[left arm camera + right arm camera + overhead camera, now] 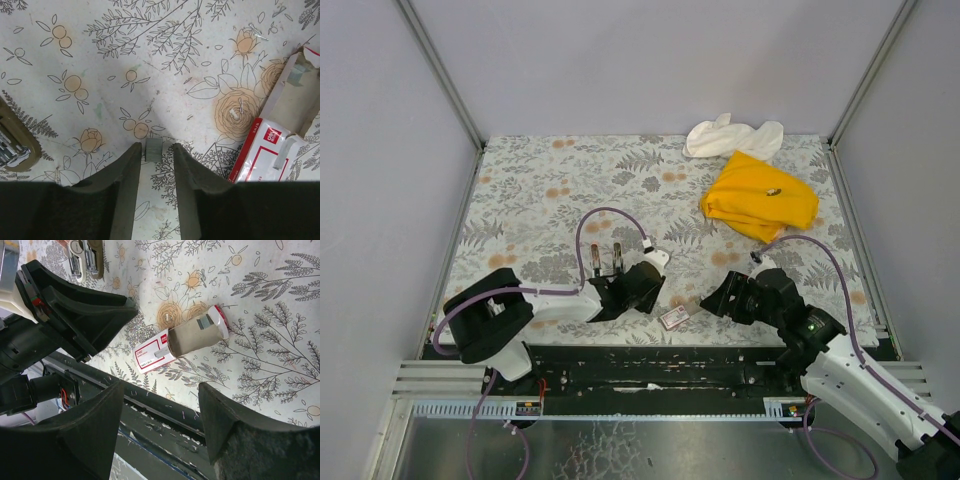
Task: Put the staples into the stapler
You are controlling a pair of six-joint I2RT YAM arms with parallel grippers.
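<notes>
Where grey walls (650,60) enclose it, floral table (520,200), staples (673,318), yellow cloth (760,195)

a: the table cover (570,190)?
b: white, with grey leaves and orange roses.
a: the staples (673,317)?
b: pink box, white label, tan inner piece.
a: anything else?
b: a yellow cloth (760,195), a white cloth (730,135), a purple cable (610,212).

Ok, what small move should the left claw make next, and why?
Probably close the left claw on the small grey staple strip: it lies on the table between the parted fingertips, seemingly ungripped, and the stapler lies close by.
</notes>
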